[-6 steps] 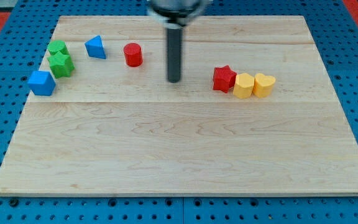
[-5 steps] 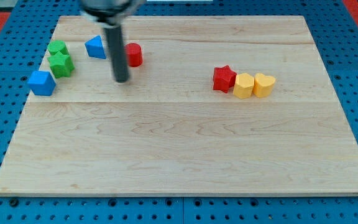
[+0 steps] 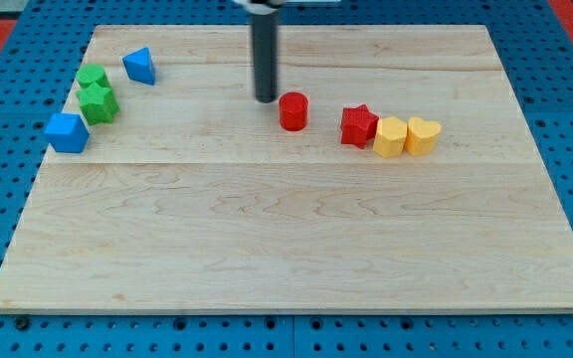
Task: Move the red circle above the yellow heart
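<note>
The red circle [image 3: 293, 110] sits near the middle of the board's upper half, left of the red star [image 3: 358, 126]. The yellow heart [image 3: 423, 135] is at the right end of a row, touching a yellow hexagon-like block [image 3: 390, 137], which touches the red star. My tip [image 3: 266, 98] is just up and left of the red circle, very close to it or touching it.
At the view's upper left are a blue triangle [image 3: 140, 67], two green blocks [image 3: 92, 78] [image 3: 98, 102] and a blue block [image 3: 67, 132]. The wooden board [image 3: 286, 249] lies on a blue pegboard.
My tip swung left past the red circle, then back right. The red circle slid right and slightly down towards the red star. The blue triangle shifted up and left.
</note>
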